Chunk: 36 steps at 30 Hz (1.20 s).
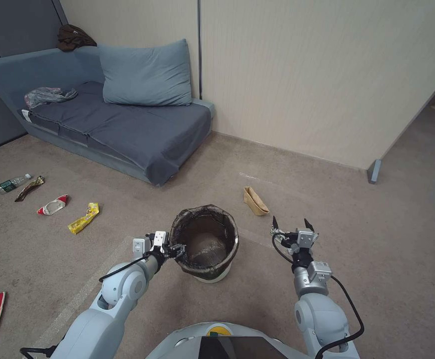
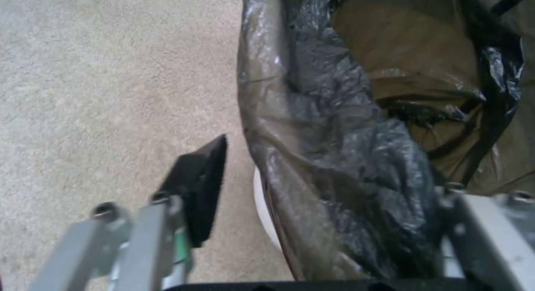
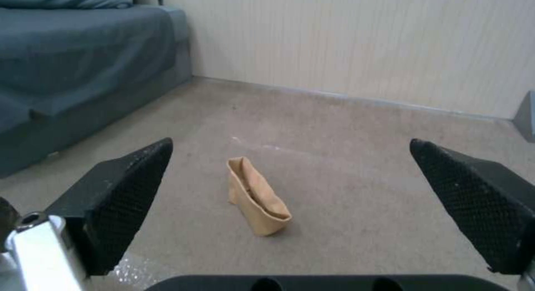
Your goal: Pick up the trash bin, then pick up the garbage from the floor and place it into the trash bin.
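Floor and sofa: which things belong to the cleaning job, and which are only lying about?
Job: round white plastic trash bin with dark liner; tan paper bag; yellow wrapper; red-and-white snack bag; clear bottle with green label.
Lying about: blue pillow; brown cloth on the sofa back.

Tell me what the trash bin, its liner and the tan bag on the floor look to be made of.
Trash bin: smooth white body below the liner, probably plastic. Liner: thin dark film, glossy and crinkled, semi-transparent, so plastic bag. Tan bag: matte, creased with folded edges, keeps its shape, likely paper. Left gripper straddles the bin's rim; right gripper is open, in the air.
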{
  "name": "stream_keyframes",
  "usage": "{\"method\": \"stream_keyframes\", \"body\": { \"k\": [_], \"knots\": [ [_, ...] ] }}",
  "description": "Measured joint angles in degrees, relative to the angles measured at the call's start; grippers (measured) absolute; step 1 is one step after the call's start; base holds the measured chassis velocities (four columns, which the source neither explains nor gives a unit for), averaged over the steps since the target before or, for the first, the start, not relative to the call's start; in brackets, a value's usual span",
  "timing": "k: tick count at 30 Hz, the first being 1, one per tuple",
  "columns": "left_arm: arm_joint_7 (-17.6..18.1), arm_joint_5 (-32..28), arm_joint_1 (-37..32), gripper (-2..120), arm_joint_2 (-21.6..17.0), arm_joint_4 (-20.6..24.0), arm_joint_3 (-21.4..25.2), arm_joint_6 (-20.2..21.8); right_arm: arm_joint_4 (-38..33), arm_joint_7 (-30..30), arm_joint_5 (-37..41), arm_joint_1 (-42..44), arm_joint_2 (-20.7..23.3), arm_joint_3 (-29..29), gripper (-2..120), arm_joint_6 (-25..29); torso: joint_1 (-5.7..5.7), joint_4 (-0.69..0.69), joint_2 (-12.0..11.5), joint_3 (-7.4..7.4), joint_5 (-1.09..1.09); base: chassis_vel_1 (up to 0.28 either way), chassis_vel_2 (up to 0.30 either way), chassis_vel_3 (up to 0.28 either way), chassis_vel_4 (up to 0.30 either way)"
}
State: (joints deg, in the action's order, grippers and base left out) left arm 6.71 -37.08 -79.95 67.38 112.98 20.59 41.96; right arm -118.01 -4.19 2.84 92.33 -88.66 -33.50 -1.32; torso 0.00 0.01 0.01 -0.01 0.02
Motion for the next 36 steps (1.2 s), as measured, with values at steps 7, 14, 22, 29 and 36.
{"method": "stream_keyframes", "body": {
  "k": [7, 14, 22, 29, 36],
  "knots": [
    [-0.3, 0.4, 0.1, 29, -0.3, 0.1, 0.3, 0.1, 0.5, 0.0, 0.0, -0.3, 0.0, 0.1, 100, 0.0, 0.00, -0.01, 0.0, 0.01, -0.03, 0.000, 0.000, 0.000, 0.000],
    [-0.6, 0.7, 0.1, 3, -0.3, 0.8, 0.3, 0.3, 1.1, 0.0, 0.0, -0.7, -0.1, 0.1, 100, 0.0, 0.00, -0.02, 0.0, 0.02, -0.06, 0.000, 0.000, 0.000, 0.000],
    [-0.7, 1.4, 0.3, 2, -0.4, 2.8, 0.4, 0.4, 1.5, 0.0, -0.1, -1.1, -0.1, 0.1, 100, 0.0, 0.00, -0.01, 0.0, 0.02, -0.04, 0.000, 0.000, 0.000, 0.000],
    [-2.1, 3.0, -0.2, 2, -1.1, 7.7, 1.1, 0.3, 1.8, -0.1, -0.2, -1.3, -0.1, 0.0, 100, -0.1, 0.00, -0.01, 0.0, 0.01, -0.03, 0.000, 0.000, 0.000, 0.000],
    [-3.0, 5.2, -1.5, 2, -2.0, 15.8, 3.1, -0.5, 1.8, -0.1, -0.4, -1.3, -0.1, 0.0, 100, -0.1, 0.00, -0.01, 0.0, 0.01, -0.02, 0.000, 0.000, 0.000, 0.000]
  ]
}}
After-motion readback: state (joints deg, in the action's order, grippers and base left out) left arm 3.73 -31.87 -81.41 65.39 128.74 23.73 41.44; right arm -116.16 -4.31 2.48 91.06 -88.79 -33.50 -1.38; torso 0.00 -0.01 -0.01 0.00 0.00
